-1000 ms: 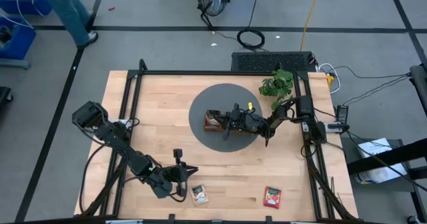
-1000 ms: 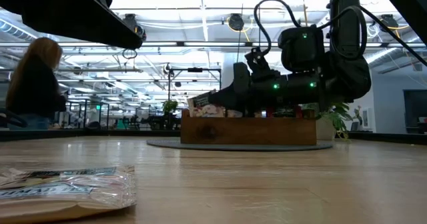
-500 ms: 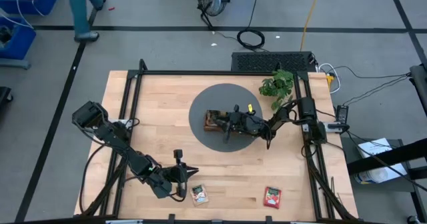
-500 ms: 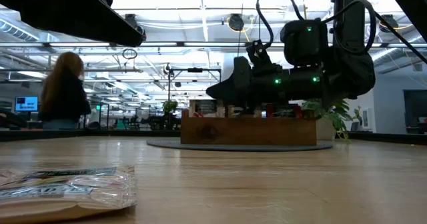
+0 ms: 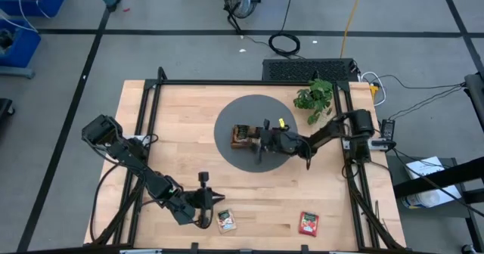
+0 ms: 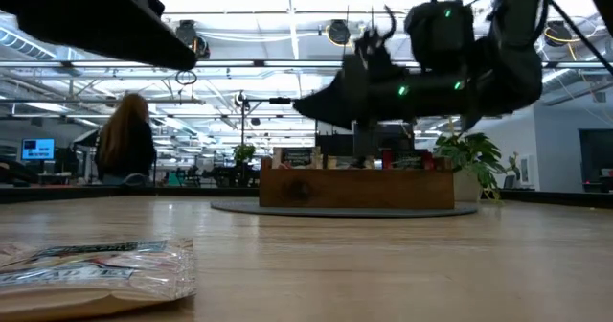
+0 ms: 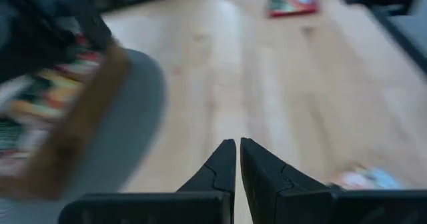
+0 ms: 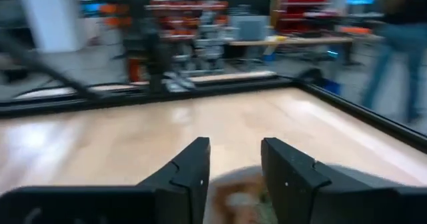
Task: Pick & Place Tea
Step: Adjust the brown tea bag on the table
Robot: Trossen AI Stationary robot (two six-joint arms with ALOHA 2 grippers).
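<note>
A brown wooden tray (image 5: 237, 142) (image 6: 354, 188) stands on a round grey mat (image 5: 234, 114) at mid-table, with tea sachets (image 6: 293, 156) upright in it. My right gripper (image 5: 254, 138) (image 6: 305, 108) hovers open above the tray's left part, holding nothing. Two tea sachets lie flat near the table's front edge: a pale one (image 5: 226, 221) (image 6: 91, 269) (image 7: 363, 179) and a red one (image 5: 308, 223) (image 7: 293, 2). My left gripper (image 5: 217, 200) (image 7: 237, 151) is shut and empty, just left of and above the pale sachet.
A potted plant (image 5: 314, 97) (image 6: 469, 159) stands at the far right behind the mat. A black frame (image 5: 227, 82) runs along the table's edges. A person (image 6: 127, 149) walks in the room beyond. Bare wood lies between the mat and the front sachets.
My right gripper has opened and let go of a sachet, which now stands in the tray's left end. The gripper has risen clear above the tray and drawn back a little toward the table's right edge. The person in the background has walked on.
</note>
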